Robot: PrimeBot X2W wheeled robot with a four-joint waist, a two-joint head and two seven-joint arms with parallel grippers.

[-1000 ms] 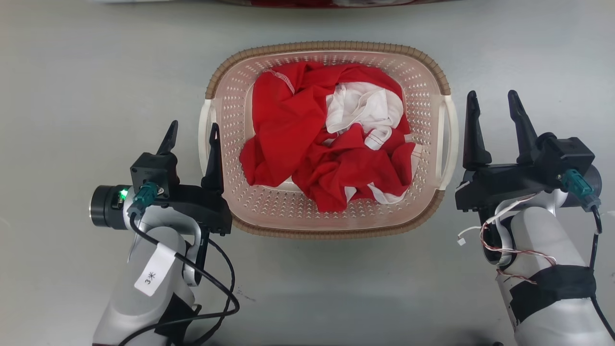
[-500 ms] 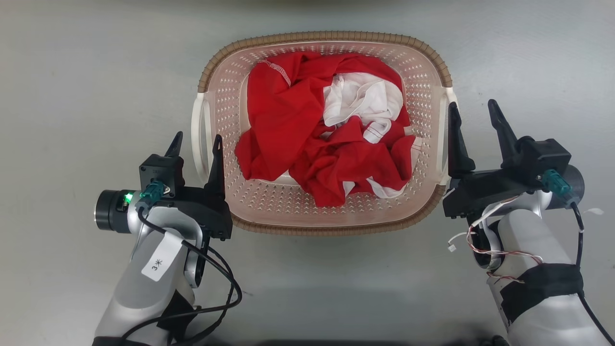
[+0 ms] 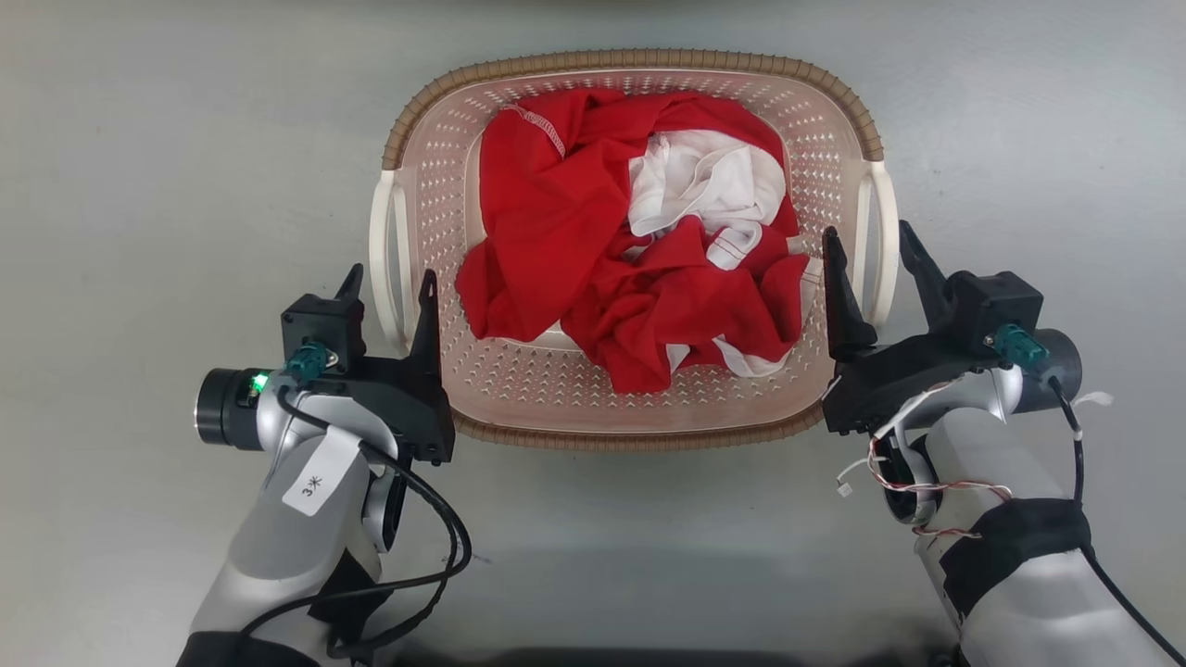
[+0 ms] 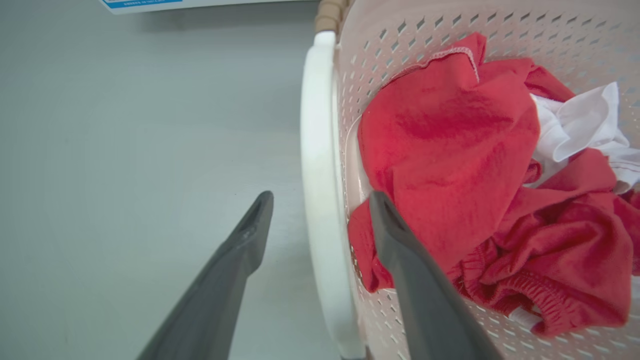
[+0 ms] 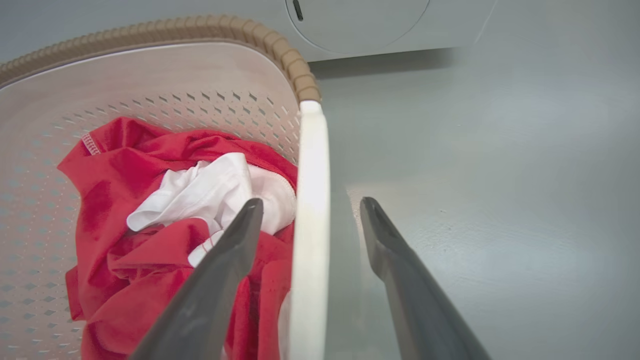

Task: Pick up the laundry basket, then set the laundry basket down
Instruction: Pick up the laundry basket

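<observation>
Over the last second I had brought both arms inward. The right end effector [image 3: 867, 230], which had been wholly outside the laundry basket [image 3: 639, 63], now straddled its right handle [image 3: 888, 243], one finger inside the perforated wall and one outside. The left end effector [image 3: 390, 273] sat the same way over the left handle [image 3: 382, 250], having crept a little further along it. The head camera had tilted too, so I did not read the basket's drift in that view as the basket moving.

Both end effectors were spread wide, gripping nothing. In each wrist view the white loop ran up between the two dark fingers with a gap on either side, so I judged neither finger was pressing on it.

The basket stood flat on the grey floor [image 3: 139, 185] between the arms, holding a heap of red clothes [image 3: 556, 232] with a white garment [image 3: 704, 190] on top. On the right, the inner finger lay near the red cloth.

As I saw it, the approach was finished and the pick-up not yet begun. Closing both sides evenly on the handles came next, and snagging cloth on the right was the risk.
</observation>
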